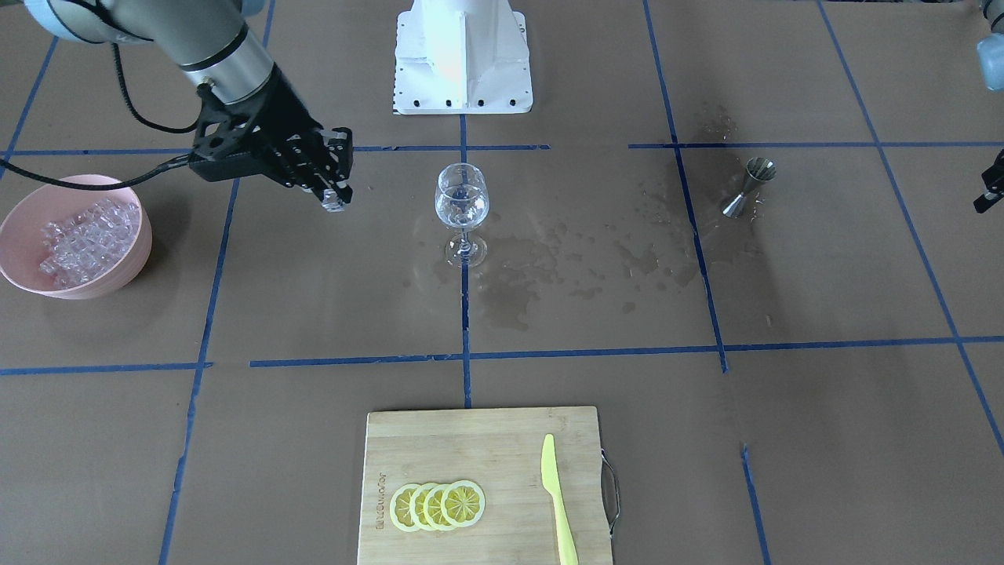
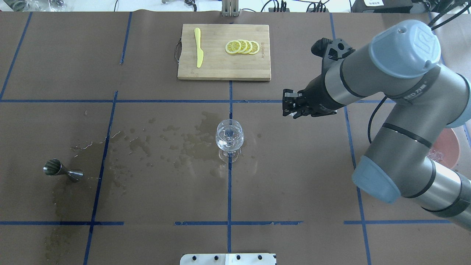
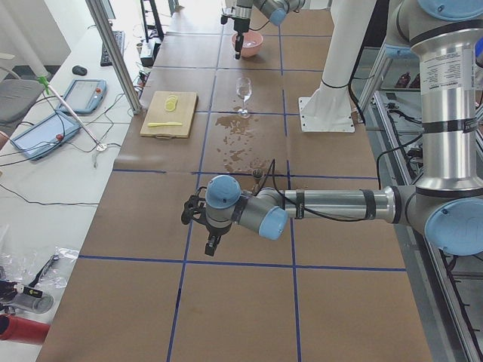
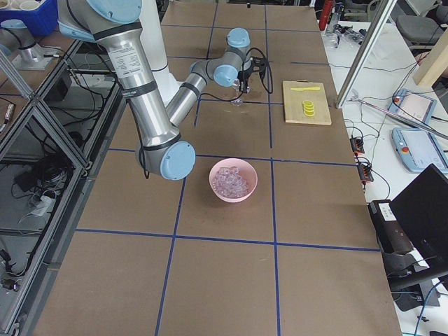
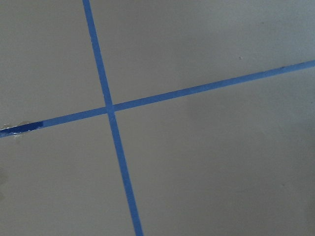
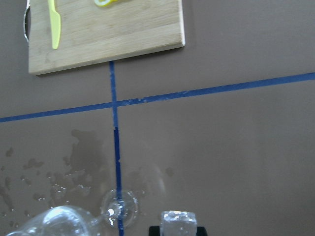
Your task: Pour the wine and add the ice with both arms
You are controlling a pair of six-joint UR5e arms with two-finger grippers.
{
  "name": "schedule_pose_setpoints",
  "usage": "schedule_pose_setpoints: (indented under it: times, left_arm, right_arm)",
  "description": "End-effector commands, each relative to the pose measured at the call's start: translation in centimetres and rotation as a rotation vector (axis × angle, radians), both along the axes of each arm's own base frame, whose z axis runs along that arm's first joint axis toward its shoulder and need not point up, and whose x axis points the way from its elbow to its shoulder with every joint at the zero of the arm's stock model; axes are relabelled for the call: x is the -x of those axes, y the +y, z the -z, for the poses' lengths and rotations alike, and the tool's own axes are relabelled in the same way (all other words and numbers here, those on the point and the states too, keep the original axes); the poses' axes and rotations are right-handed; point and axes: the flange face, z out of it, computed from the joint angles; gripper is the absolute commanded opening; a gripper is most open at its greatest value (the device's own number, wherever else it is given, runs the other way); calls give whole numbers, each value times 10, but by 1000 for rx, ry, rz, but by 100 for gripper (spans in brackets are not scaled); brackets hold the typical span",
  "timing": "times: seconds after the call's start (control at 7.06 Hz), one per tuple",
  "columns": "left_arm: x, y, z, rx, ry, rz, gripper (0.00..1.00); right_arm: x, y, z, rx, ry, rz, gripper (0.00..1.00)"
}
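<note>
Nearest the robot, the white pedestal [image 1: 461,59] stands on the brown table [image 1: 823,455], on the middle line of blue tape [image 1: 465,314]. A little further out on that same line the glass [image 1: 461,200] stands upright; its bowl glints with something clear, yet whether that is wine I cannot tell. A wet patch [image 1: 533,271] spreads over the table from the glass's foot towards the robot's left, as far as the steel jigger [image 1: 749,187], which sits well apart from the glass. Further left again, the left arm [image 3: 332,204] reaches low over the table, its left gripper [image 3: 212,249] pointing down above a crossing of tape lines, well apart from the glass and the jigger; whether its fingers are apart or together I cannot tell. On the robot's right the pink bowl [image 1: 98,289] holds the ice [image 1: 85,235] in a heap of clear cubes. Between bowl and glass, the right arm [image 2: 353,82] carries the right gripper [image 1: 336,196] above the table, its fingers clamped on one cube [image 6: 179,223]. That cube hangs in the air beside the glass, on its right and a little beyond it, not over the rim and not touching it. At the far edge lies the board [image 1: 471,447], with four overlapping lemon slices [image 1: 438,504] and a yellow-green knife [image 1: 558,502] lying flat on it, apart from each other
</note>
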Motion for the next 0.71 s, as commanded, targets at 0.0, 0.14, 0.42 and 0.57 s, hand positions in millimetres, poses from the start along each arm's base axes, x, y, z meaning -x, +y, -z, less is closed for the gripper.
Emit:
schedule_pose_setpoints:
  times: [0.0, 0.14, 0.42, 0.57]
  left_arm:
    - [25, -21, 13, 1, -43, 13, 100]
    - [26, -17, 10, 8, -44, 14, 100]
    - [26, -13, 9, 10, -42, 14, 100]
    - [27, -12, 10, 7, -42, 16, 100]
  right_arm:
    - [39, 30, 52, 35, -8, 14, 0]
    - [45, 36, 68, 49, -25, 2, 0]
    - [57, 42, 86, 55, -10, 9, 0]
    - [63, 40, 93, 49, -11, 2, 0]
